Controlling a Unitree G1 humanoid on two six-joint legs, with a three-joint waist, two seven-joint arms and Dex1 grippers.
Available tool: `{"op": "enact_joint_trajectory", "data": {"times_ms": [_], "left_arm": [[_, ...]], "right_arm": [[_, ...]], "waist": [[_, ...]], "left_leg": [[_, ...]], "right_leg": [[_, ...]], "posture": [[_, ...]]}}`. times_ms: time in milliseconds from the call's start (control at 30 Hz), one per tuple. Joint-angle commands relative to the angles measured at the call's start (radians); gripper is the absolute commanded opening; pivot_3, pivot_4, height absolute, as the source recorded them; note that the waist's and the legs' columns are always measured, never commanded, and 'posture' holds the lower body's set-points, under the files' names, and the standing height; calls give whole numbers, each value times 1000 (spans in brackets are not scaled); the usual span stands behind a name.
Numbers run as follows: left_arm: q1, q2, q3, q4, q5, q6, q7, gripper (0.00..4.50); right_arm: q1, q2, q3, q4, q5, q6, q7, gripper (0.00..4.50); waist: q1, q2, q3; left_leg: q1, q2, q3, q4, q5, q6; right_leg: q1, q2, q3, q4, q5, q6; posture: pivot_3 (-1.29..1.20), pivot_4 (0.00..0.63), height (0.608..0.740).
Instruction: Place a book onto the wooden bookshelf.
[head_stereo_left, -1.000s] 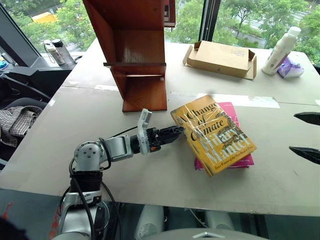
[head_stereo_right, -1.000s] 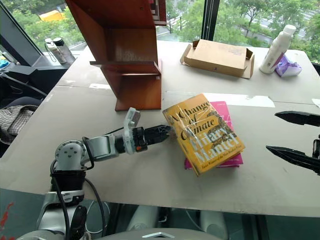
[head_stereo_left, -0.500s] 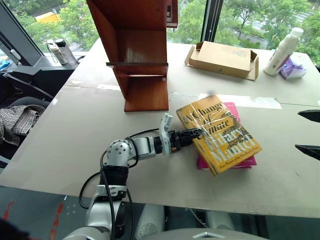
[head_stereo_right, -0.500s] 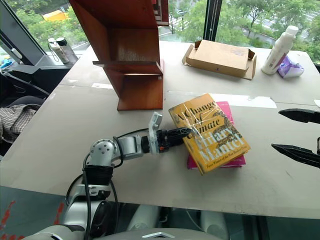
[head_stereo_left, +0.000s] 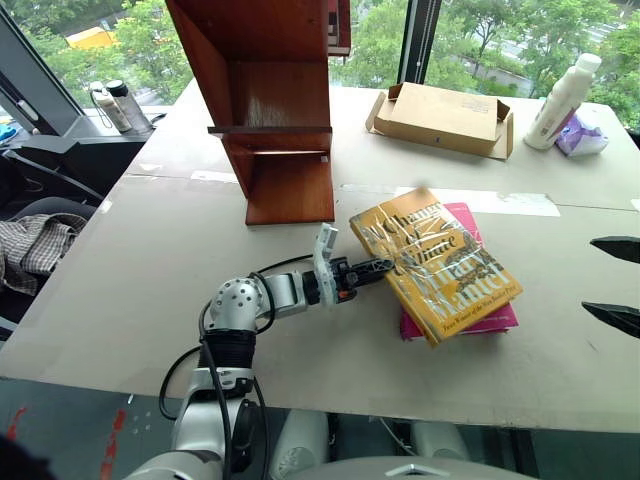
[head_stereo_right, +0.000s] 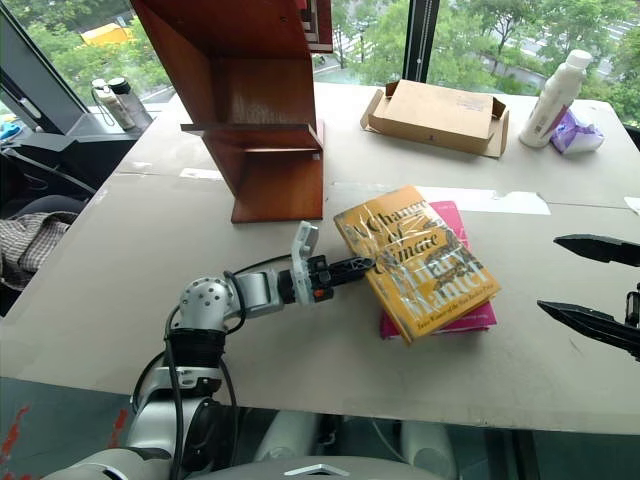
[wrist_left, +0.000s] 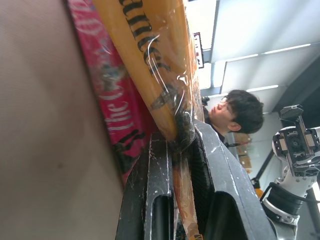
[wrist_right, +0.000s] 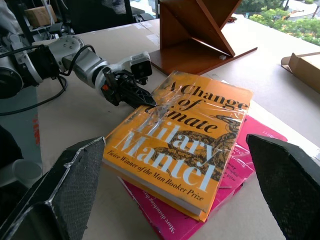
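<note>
Left gripper (head_stereo_left: 385, 266) is clamped on the near edge of the yellow-orange book (head_stereo_left: 435, 262), which lies on a magenta-pink book (head_stereo_left: 483, 322) on the table (head_stereo_left: 150, 260), just beside the wooden bookshelf (head_stereo_left: 272, 100). Right gripper (head_stereo_right: 590, 281) hangs spread wide, apart from both books.

Bright daylight pours in from the windows behind the tall reddish-brown wooden bookshelf (head_stereo_left: 275, 110). Glare streaks the glossy yellow-orange book (head_stereo_left: 435, 262). Close before the left jaws, its wrapped cover blurs softly.
</note>
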Motion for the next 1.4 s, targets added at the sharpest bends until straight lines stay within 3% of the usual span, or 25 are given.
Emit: {"op": "enact_joint_trajectory", "data": {"times_ms": [33, 300, 500, 567, 700, 1000, 1233, 1400], "left_arm": [[-16, 29, 60, -90, -64, 38, -15, 10], [-5, 85, 84, -190, -71, 69, -32, 10], [-62, 156, 22, -296, 37, -34, -128, 10], [-102, 214, -47, -359, 139, -132, -210, 10], [-154, 376, -290, -472, 509, -498, -416, 10], [-430, 441, -382, -347, 991, -1100, -502, 10], [-729, 421, -318, -190, 1080, -1227, -495, 10], [-793, 481, -325, -158, 1119, -1222, -571, 10]], "right_arm": [[-4, 5, 0, -11, -2, -30, -9, 4500], [-9, 8, 16, 9, -11, -55, -20, 4500], [-14, 28, 18, 3, -5, -63, -55, 4500], [-16, 52, 20, -9, -1, -70, -85, 4500], [-40, 108, 27, -27, 13, -82, -162, 4500], [-110, 147, 81, -38, 51, -78, -267, 4500], [-220, 137, 143, 35, 35, -93, -296, 4500], [-288, 139, 199, 79, 6, -123, -288, 4500]], "waist": [[2, 0, 0], [3, 0, 0], [3, 0, 0], [6, -1, 1], [5, 0, 0], [4, -1, 2], [4, -2, 3], [0, -2, 4]], "left_leg": [[0, 0, 0, 0, 0, 0], [-1, -1, 0, 0, 0, 0], [-1, -1, 0, 0, 0, 0], [-1, -1, 0, 0, 0, 0], [-1, -2, 1, -2, 0, 0], [-2, -2, 2, -6, 0, 0], [-6, -4, 1, -5, 0, 0], [-6, -8, 1, -5, 0, 0]], "right_leg": [[0, 0, 0, 0, 0, 0], [0, -2, -1, 0, 0, 0], [0, -2, -1, 0, 0, 0], [0, -1, -1, 0, 0, 0], [0, -2, -1, -3, 0, 0], [-2, -3, 1, -4, 0, 0], [-4, -1, 0, -5, 1, 7], [-4, -1, 0, -4, 0, 9]], "posture": [[0, 150, 740], [0, 150, 740], [0, 150, 740], [0, 150, 740], [0, 150, 740], [0, 150, 740], [0, 150, 740], [0, 150, 740]]}}
